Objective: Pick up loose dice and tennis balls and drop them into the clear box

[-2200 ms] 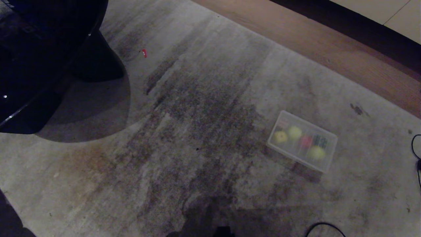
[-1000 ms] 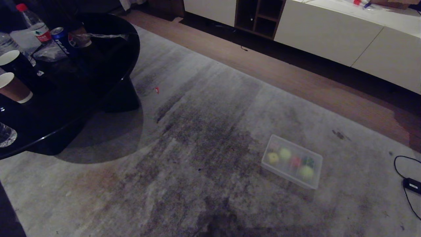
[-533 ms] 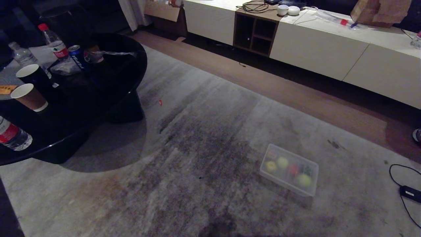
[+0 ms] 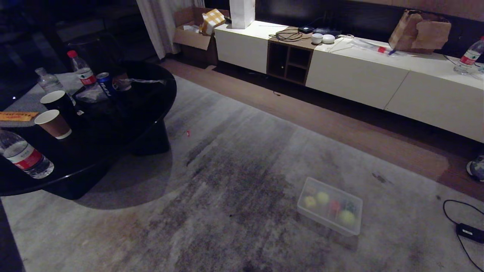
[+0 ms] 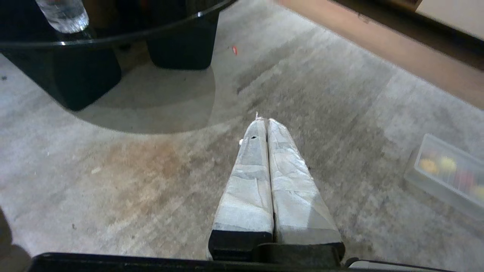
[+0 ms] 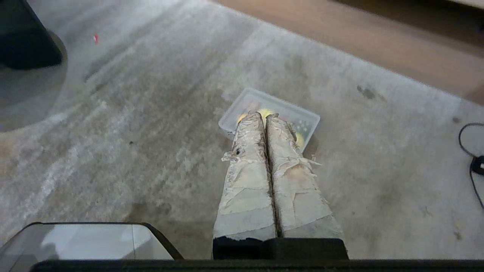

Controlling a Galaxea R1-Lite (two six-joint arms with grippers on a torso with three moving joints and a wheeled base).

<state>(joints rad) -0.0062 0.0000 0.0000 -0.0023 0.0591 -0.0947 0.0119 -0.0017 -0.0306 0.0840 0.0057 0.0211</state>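
A clear box [image 4: 329, 206] sits on a grey rug [image 4: 234, 181], to the right of a black round table [image 4: 113, 124], holding two tennis balls [image 4: 322, 197], a yellow ball [image 4: 310, 202], a red die [image 4: 334, 206] and a dark green die [image 4: 351, 206]. The left gripper [image 5: 263, 121] and right gripper [image 6: 263, 115] both hang above the rug with their taped fingers pressed together, gripping nothing. In the right wrist view, the right gripper's tips overlap the box.

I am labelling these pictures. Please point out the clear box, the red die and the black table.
clear box [image 4: 357, 206]: head view, far right rim.
red die [image 4: 334, 207]: head view, its middle, inside the box.
black table [image 4: 151, 109]: head view, bare top.
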